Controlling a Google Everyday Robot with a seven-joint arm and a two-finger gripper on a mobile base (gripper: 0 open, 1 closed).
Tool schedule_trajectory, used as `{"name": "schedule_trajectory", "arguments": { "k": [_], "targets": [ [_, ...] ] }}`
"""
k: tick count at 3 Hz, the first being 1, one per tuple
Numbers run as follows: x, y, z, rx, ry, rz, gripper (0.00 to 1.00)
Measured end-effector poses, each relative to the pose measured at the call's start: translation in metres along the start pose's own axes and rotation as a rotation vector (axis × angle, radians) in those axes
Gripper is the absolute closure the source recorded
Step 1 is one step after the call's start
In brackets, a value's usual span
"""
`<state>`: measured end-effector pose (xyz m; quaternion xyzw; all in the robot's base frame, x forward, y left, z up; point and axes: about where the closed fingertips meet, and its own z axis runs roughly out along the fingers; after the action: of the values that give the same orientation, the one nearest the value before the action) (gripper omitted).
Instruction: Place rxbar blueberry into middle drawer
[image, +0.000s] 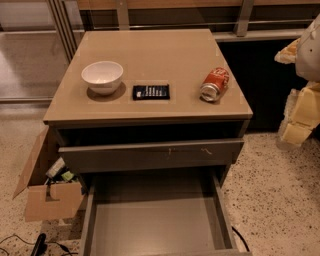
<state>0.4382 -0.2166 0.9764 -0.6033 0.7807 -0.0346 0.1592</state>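
The rxbar blueberry (151, 92), a flat dark wrapper with white lettering, lies on the cabinet top (160, 50) between a white bowl and a red can. The middle drawer (155, 225) is pulled out wide below, and its flat grey floor holds nothing. My gripper (300, 112) shows as white and cream-yellow parts at the right edge of the view. It is beside the cabinet, well right of the bar and apart from everything on the top.
A white bowl (102, 76) stands left of the bar. A red soda can (214, 84) lies on its side to the right. The drawer above (150, 154) shows its long grey front. An open cardboard box (45, 192) sits on the floor at left, with a black cable (40, 245) nearby.
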Motion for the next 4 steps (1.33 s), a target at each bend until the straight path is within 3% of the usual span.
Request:
{"name": "schedule_trajectory", "arguments": {
  "k": [1, 2, 3, 4],
  "targets": [
    [0.0, 0.0, 0.0, 0.0, 0.0, 0.0, 0.0],
    [-0.014, -0.008, -0.005, 0.041, -0.009, -0.052, 0.0],
    [-0.06, -0.036, -0.01, 0.108, -0.068, -0.131, 0.0],
    [-0.096, -0.048, -0.01, 0.111, -0.16, -0.15, 0.0]
  ]
}}
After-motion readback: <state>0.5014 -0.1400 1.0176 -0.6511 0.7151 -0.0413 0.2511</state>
